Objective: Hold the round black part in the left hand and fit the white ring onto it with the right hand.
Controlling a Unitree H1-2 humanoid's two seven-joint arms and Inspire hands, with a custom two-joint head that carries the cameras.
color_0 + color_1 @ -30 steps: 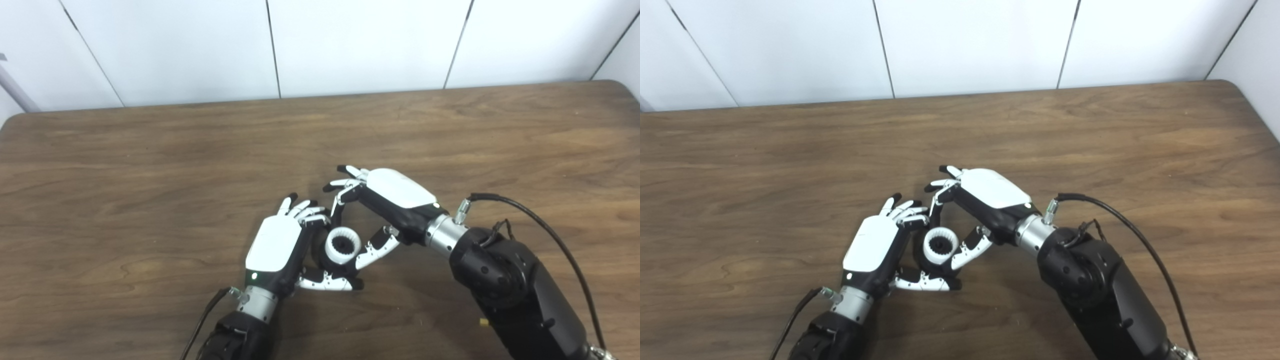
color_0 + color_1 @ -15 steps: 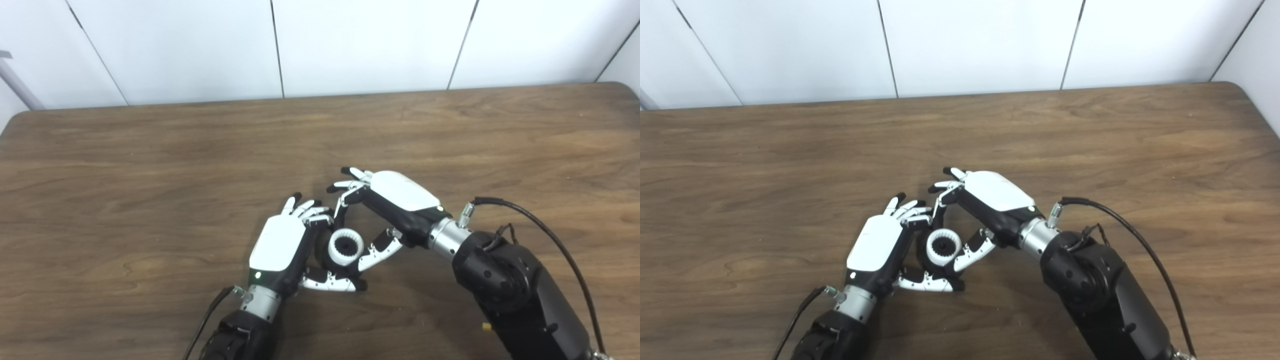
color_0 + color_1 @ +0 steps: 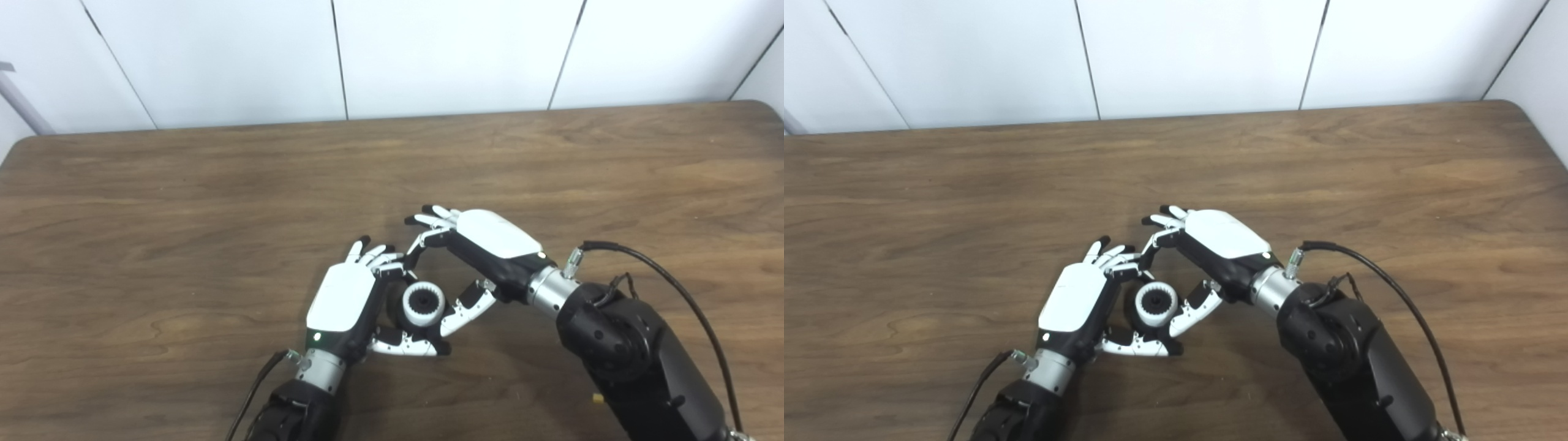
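My left hand (image 3: 343, 300) lies low over the table, shut on the round black part (image 3: 422, 301), with its thumb underneath and its fingers curled over the far side. The white ring (image 3: 424, 319) sits on top of the black part, whose toothed centre shows through the ring's hole. My right hand (image 3: 490, 236) arches over from the right with its fingers spread. Its thumb (image 3: 467, 304) lies close beside the ring's right side and its fingers reach past the ring's far edge. I see no grip on the ring.
The brown wooden table (image 3: 184, 214) runs to a white panelled wall at the back. A black cable (image 3: 674, 288) loops off my right forearm. A small yellow speck (image 3: 593, 399) lies by the right arm near the front edge.
The ring sits lower on the black part than a second ago. My right hand's fingers have straightened and lifted off the ring, and the hand has shifted slightly right. The camera shifted a little.
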